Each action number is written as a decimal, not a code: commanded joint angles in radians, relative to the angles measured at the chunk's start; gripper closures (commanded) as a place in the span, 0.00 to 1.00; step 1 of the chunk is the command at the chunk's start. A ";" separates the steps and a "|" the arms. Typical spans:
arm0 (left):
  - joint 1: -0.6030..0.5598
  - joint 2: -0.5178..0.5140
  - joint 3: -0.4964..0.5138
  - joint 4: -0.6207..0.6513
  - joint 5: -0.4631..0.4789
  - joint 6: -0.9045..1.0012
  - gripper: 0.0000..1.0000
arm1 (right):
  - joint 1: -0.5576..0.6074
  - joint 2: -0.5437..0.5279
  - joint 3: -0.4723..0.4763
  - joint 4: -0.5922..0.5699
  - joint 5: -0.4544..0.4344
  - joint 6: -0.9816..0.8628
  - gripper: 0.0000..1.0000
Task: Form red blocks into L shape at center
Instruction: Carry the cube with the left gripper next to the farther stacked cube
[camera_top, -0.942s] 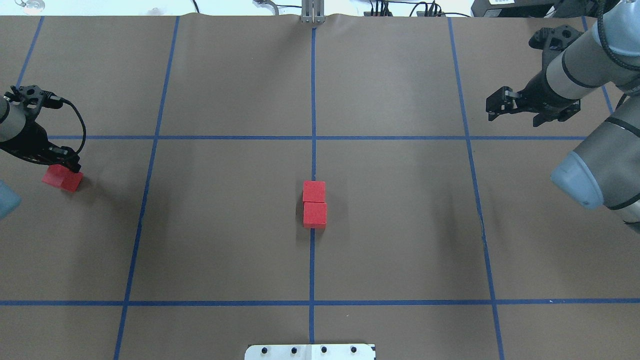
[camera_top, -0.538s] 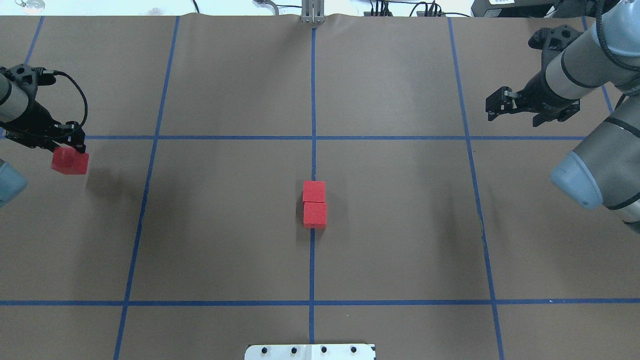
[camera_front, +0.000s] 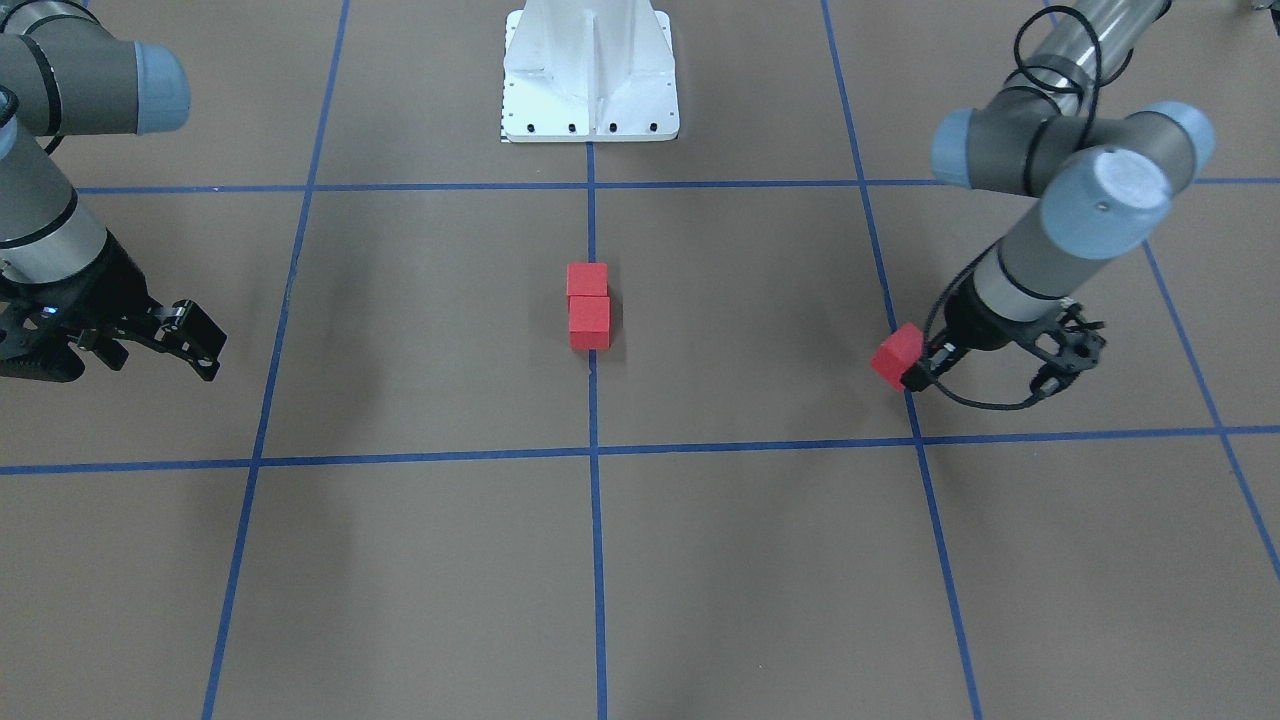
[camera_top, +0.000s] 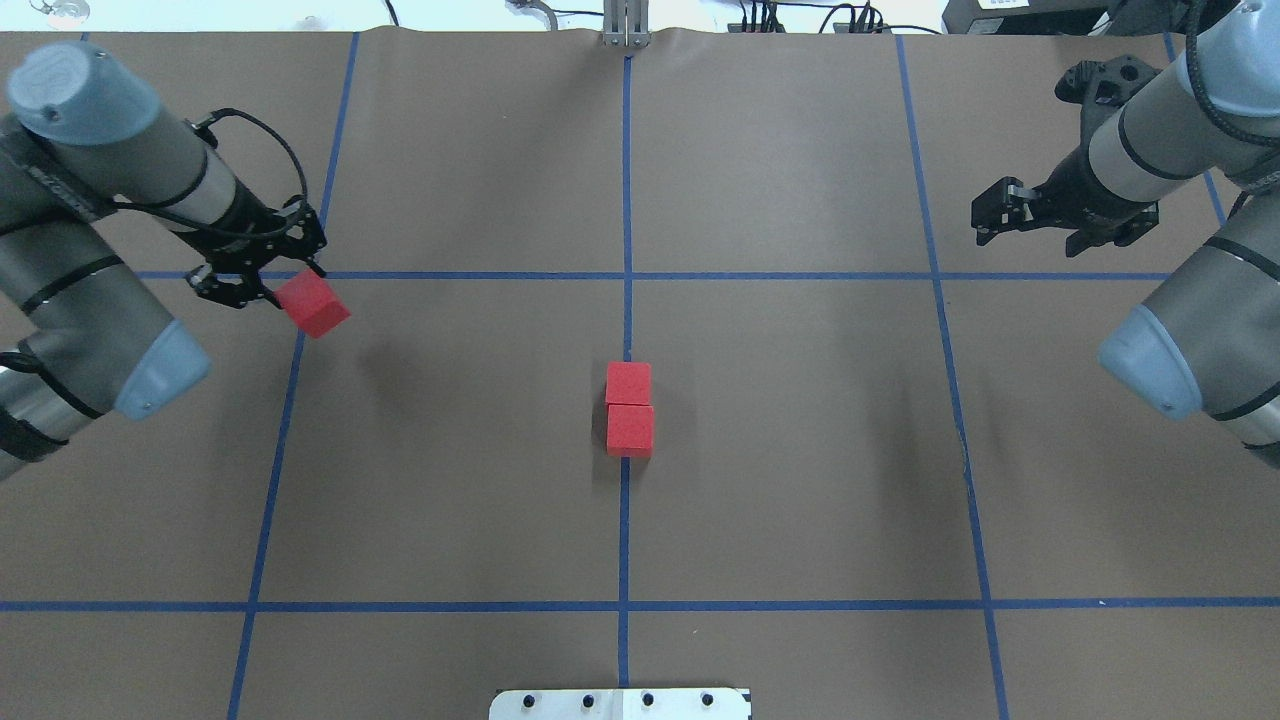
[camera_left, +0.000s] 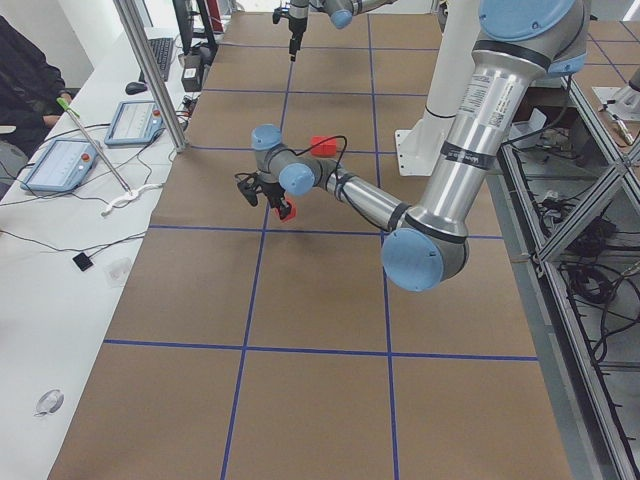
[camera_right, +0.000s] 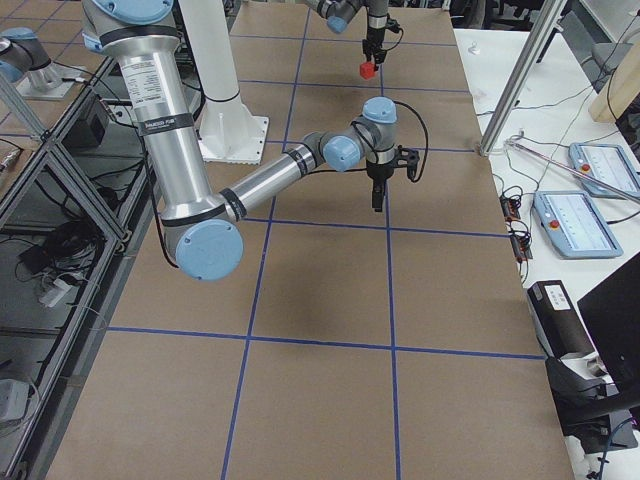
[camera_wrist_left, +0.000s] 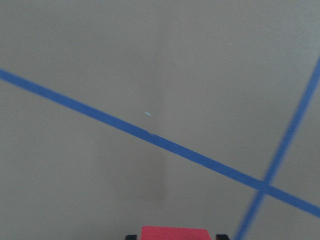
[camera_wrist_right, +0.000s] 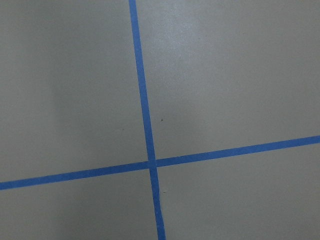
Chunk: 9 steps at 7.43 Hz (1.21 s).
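Surface (camera_top: 800, 450): brown, with a blue taped grid.
Left pincer (camera_top: 272, 290): clenched on one red cube (camera_top: 313, 304), held above the surface.
Right pincer (camera_top: 985, 215): fingers spread.
Other red cubes (camera_top: 629, 405): a touching pair, between the pincers.

Left gripper (camera_top: 283, 290) hangs above the table (camera_top: 450, 480) with the held block (camera_top: 313, 305). Ahead of it lies open tabletop up to the two blocks (camera_top: 629, 410), touching, the only obstacle. The right gripper (camera_top: 985, 216) hovers well beyond them.

The left wrist view's lower edge cuts off the red block (camera_wrist_left: 175, 233) and the left gripper (camera_wrist_left: 175, 237); only two fingertips (camera_wrist_left: 131, 237) show.
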<state>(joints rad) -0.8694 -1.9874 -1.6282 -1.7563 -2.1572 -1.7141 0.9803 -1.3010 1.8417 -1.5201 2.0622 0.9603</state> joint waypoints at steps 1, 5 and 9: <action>0.113 -0.132 0.002 0.066 0.026 -0.416 1.00 | 0.000 0.000 -0.010 0.000 -0.001 0.000 0.01; 0.266 -0.238 -0.003 0.089 0.066 -0.844 1.00 | 0.000 0.002 -0.010 0.008 0.001 0.002 0.01; 0.273 -0.264 0.034 0.087 0.088 -0.979 1.00 | 0.000 0.002 -0.010 0.008 -0.001 0.002 0.01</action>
<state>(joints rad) -0.5979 -2.2483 -1.5984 -1.6701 -2.0720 -2.6653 0.9802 -1.2993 1.8309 -1.5125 2.0629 0.9618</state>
